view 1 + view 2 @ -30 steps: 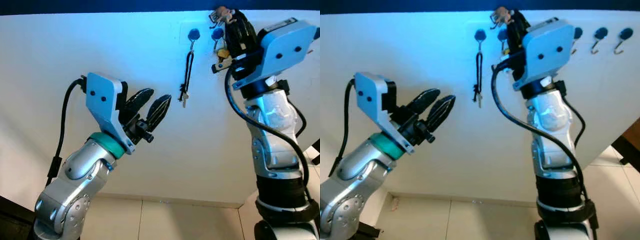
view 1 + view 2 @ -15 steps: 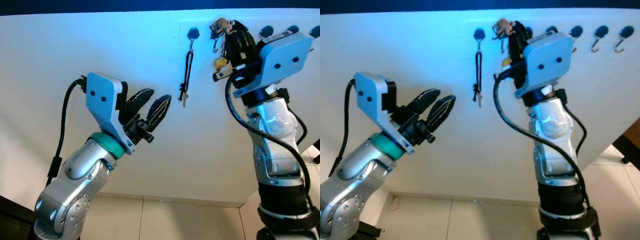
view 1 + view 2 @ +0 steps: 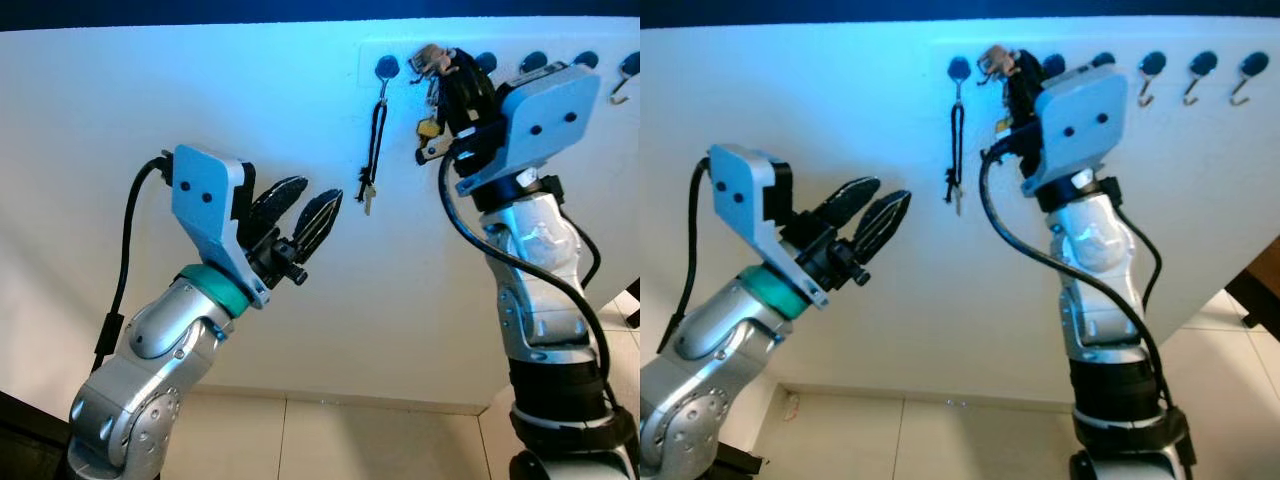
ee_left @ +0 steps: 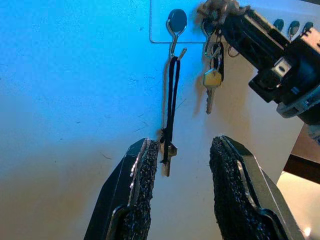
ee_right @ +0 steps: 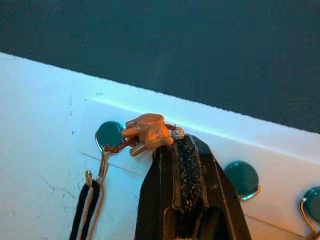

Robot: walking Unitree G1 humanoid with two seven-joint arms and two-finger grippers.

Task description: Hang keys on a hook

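Note:
My right gripper (image 3: 447, 66) is up at the white hook rack (image 3: 368, 52) on the wall, shut on a key bunch. The bunch's tan charm (image 5: 146, 132) sticks out past the fingertips beside the first round hook (image 5: 109, 135). A brass key (image 3: 428, 127) dangles under the fingers. The second hook is hidden behind the gripper. A black lanyard (image 3: 376, 135) with a small key (image 4: 168, 156) hangs from the first hook (image 3: 386, 68). My left gripper (image 3: 300, 222) is raised lower left of the rack, open, holding nothing.
More round hooks (image 3: 1152, 66) run along the rack to the right, and three at the far right show bare metal ends. The white wall (image 3: 200, 110) fills the space ahead, with a dark band above it. Tiled floor (image 3: 380, 440) lies below.
My right gripper has shifted left and a little down with the key bunch, closer to the first hook, uncovering hooks to its right. The left arm has stayed put.

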